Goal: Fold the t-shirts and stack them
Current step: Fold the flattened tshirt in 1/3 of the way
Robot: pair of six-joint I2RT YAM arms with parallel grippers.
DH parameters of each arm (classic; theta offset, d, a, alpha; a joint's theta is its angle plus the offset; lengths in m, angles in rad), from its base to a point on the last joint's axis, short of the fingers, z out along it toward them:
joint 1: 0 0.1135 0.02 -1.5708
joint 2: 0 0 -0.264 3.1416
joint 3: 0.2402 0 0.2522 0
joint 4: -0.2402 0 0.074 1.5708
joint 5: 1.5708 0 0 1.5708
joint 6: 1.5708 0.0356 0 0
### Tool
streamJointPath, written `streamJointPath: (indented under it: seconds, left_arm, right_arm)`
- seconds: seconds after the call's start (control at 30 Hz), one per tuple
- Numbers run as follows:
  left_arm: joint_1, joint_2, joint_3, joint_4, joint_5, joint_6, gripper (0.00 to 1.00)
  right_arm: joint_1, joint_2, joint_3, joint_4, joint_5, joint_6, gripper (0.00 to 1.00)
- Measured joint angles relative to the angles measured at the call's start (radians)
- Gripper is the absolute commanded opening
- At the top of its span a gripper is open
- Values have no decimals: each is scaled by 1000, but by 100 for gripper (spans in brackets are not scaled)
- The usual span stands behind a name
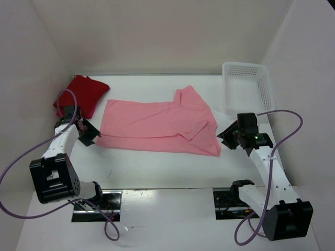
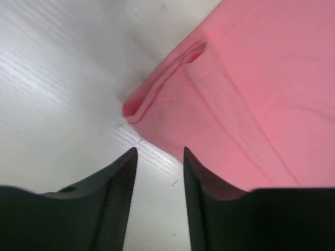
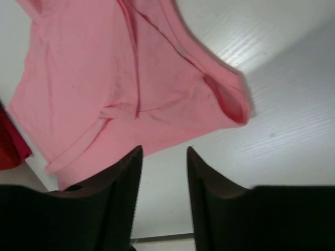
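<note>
Red t-shirt pile (image 1: 81, 94): a folded bundle at the far left corner of the worktop (image 1: 157, 170). We cannot tell whether it is one shirt or two stacked.
Left pincer (image 2: 159, 152): spread and empty. We see it low over bare worktop, just beside the pink shirt's left end.
Pink t-shirt (image 1: 157, 125): lies mid-worktop between the two pincers, near the red pile but apart from it. It is doubled lengthwise into a long band, with a sleeve flapped across near its right end.
Handling: we judge it light, limp and not fragile. The layers can slip apart and the cloth will sag when lifted.
Where to hold: we would pinch both layers together at the doubled corner (image 2: 135, 111) on the left, and at the matching end on the right.
Right pincer (image 3: 164, 150): spread and empty, just off the shirt's right end by the sleeve opening.
Basket (image 1: 246, 83): white and perforated, at the far right corner behind the right pincer.
Step in hand: we judge a crosswise fold comes next, with the stacking not yet done.
</note>
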Motion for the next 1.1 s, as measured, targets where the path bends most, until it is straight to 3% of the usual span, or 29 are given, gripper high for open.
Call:
streamJointPath:
  seconds: [0.03,0.1,0.13,0.17,0.27,0.4,0.47,0.57,0.63,0.77,0.97,1.1]
  left_arm:
    - [-7,-11,9,3,0,-6,32]
    - [-27,-22,29,29,-3,-5,23]
    - [-41,-19,35,51,-2,-6,20]
    - [-55,-9,40,78,-1,-8,16]
    - [-82,50,48,150,10,-13,16]
    - [-82,131,48,198,15,-20,22]
    - [-82,157,47,220,17,-35,30]
    - [-82,193,47,252,20,-46,50]
    - [-82,208,45,269,22,-59,54]
    - [-82,215,44,291,23,-66,54]
    - [-82,256,44,319,27,-68,45]
    - [-82,262,44,320,29,-68,50]
  right_arm:
    - [7,-2,17,3,-1,-12,35]
    - [27,7,41,21,-24,-35,17]
    - [41,24,50,35,-40,-46,1]
    - [57,51,56,54,-56,-57,0]
    - [111,166,69,120,-95,-73,0]
    - [189,288,79,174,-110,-87,3]
    - [206,309,87,192,-114,-93,6]
    - [215,355,105,236,-108,-106,17]
    - [230,399,108,265,-103,-112,22]
    - [287,487,108,311,-105,-112,26]
    - [311,600,108,362,-120,-112,33]
    - [312,615,108,381,-121,-112,35]
